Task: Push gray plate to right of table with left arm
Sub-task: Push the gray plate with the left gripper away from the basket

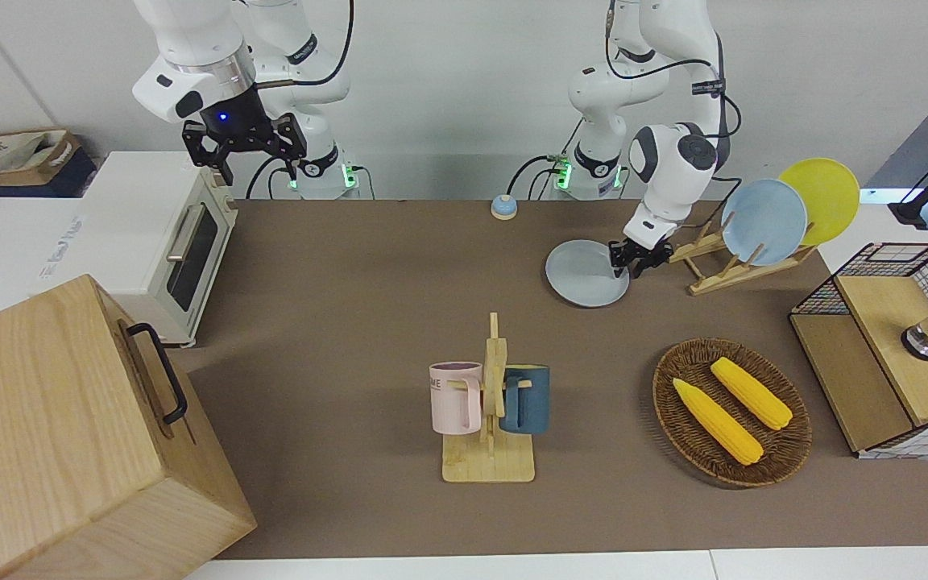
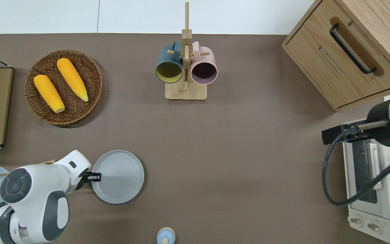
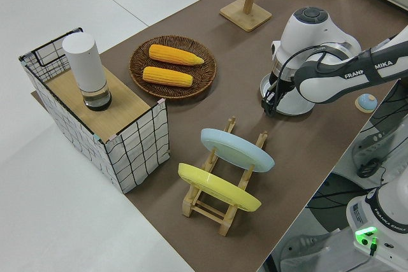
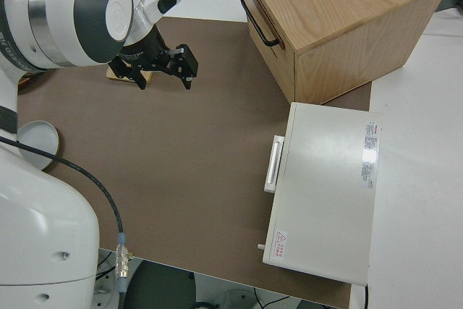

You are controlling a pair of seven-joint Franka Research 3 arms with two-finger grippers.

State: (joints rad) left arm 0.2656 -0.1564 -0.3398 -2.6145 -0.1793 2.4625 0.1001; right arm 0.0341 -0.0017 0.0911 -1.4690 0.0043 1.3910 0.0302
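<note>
So basically the push hasn't gotten anywhere; the gray plate (image 2: 117, 176) sits flat on the table (image 2: 235, 152) at the left arm's end, nearer the robots than the wicker basket (image 2: 63, 87), whole table still to cross; left gripper (image 2: 93, 176) touches its rim on the plate-rack side; its fingers are apart; right arm parked.

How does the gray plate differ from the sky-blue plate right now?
The gray plate lies flat on the table; the sky-blue plate stands tilted in the wooden rack. The left pincer is at the gray plate's rim; nothing touches the sky-blue plate but its rack. Both are round, plain and shallow.
</note>
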